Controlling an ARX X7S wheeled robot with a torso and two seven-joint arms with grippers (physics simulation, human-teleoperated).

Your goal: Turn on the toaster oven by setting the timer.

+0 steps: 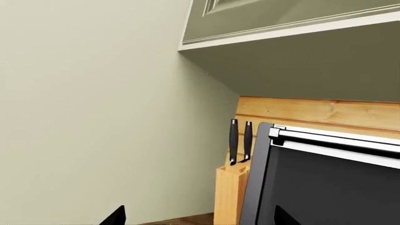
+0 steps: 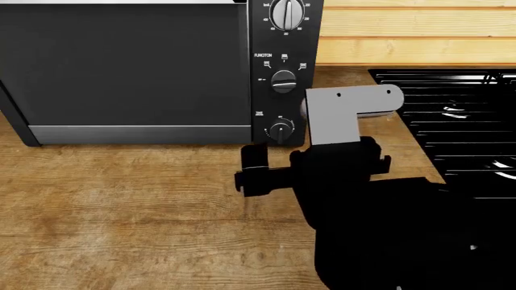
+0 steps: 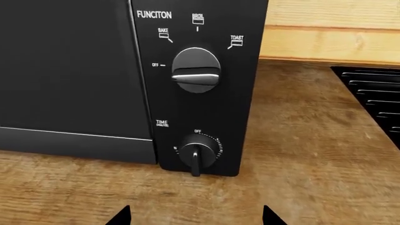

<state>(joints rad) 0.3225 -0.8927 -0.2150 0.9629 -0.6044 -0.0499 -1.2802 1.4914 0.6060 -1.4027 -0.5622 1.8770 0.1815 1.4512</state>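
Wood counter [image 2: 121,199]; oven [image 2: 129,66] at the back. Timer [image 3: 198,152] at oven's lower right corner, pointer down. Right gripper [image 3: 195,216] directly before it, jaws wide, empty. Left gripper [image 1: 200,216] wide, off-target.

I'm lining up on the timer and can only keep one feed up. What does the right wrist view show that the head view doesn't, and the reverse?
Only the right wrist view: the timer's OFF mark and tick ring up close, and the tips of the right hand spread apart.

Only the head view: the top dial, the arm, the whole door.

Both: toaster oven, function knob, counter, stovetop.
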